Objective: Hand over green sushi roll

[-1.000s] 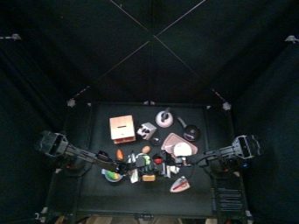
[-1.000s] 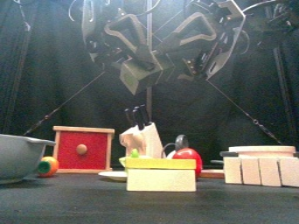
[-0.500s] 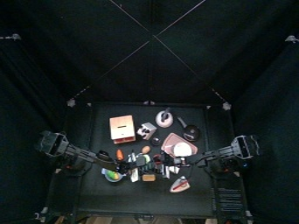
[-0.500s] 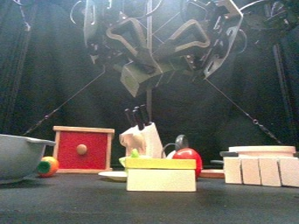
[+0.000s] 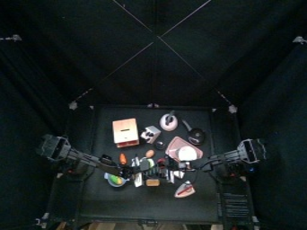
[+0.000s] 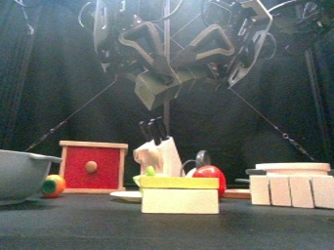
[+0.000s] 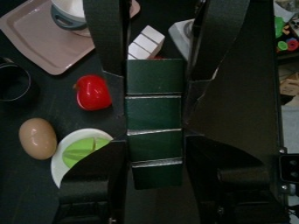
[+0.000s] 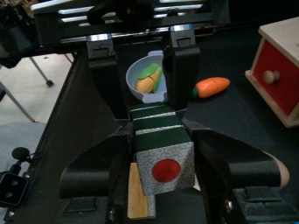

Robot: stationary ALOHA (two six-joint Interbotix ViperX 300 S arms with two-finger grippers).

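The green sushi roll (image 7: pixel 156 114) is a dark green, segmented bar held high above the table. Its white end face with a red dot (image 8: pixel 167 164) shows in the right wrist view. My left gripper (image 7: pixel 156 122) is shut on its sides. My right gripper (image 8: pixel 162 131) comes from the opposite side, and its jaws lie close against the same roll. In the front view the two grippers meet above the table things, the left (image 6: pixel 150 86) beside the right (image 6: pixel 198 70).
Below stand a red-fronted box (image 6: pixel 94 166), a grey bowl (image 6: pixel 19 172), a knife block (image 6: pixel 159 154), a yellow-topped wooden block (image 6: pixel 179 195) and white blocks (image 6: pixel 287 187). A pink tray (image 7: pixel 52 39), a red piece (image 7: pixel 93 92) and an egg (image 7: pixel 38 137) lie underneath.
The right gripper's jaws have drawn in around the roll. The left gripper and the roll have stayed almost still.
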